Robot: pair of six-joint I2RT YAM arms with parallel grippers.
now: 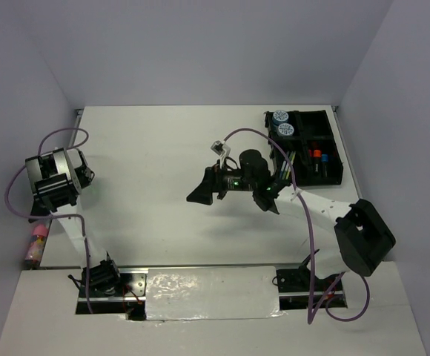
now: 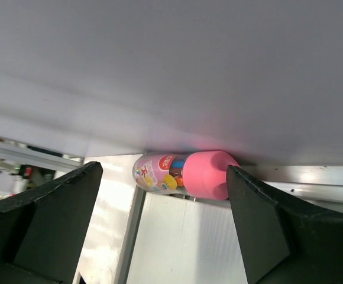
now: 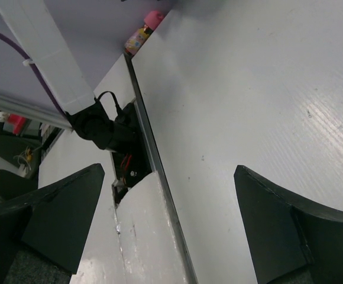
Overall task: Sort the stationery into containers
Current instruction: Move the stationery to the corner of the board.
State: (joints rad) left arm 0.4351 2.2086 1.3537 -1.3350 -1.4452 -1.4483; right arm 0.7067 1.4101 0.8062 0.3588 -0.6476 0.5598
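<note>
The pink bottle [image 2: 183, 174] lies on its side against the wall, off the table's left edge; it also shows in the top view [image 1: 37, 241] and far off in the right wrist view [image 3: 141, 32]. My left gripper [image 2: 162, 177] is open and empty, its tips just short of the bottle and either side of it; in the top view [image 1: 50, 200] its body hides the fingers. My right gripper [image 1: 226, 196] hovers open and empty over mid-table [image 3: 169, 171]. The black organiser tray [image 1: 333, 174] at far right holds two patterned tubs [image 1: 282, 124], orange-capped [image 1: 315, 156] and blue-capped [image 1: 324, 158] highlighters, and thin pens.
The white walls close in on three sides. A metal rail [image 2: 130, 231] runs along the table's left edge beside the bottle. The left arm's base and cables [image 3: 106, 130] sit at the near edge. A purple cable [image 1: 267, 141] loops over the right arm.
</note>
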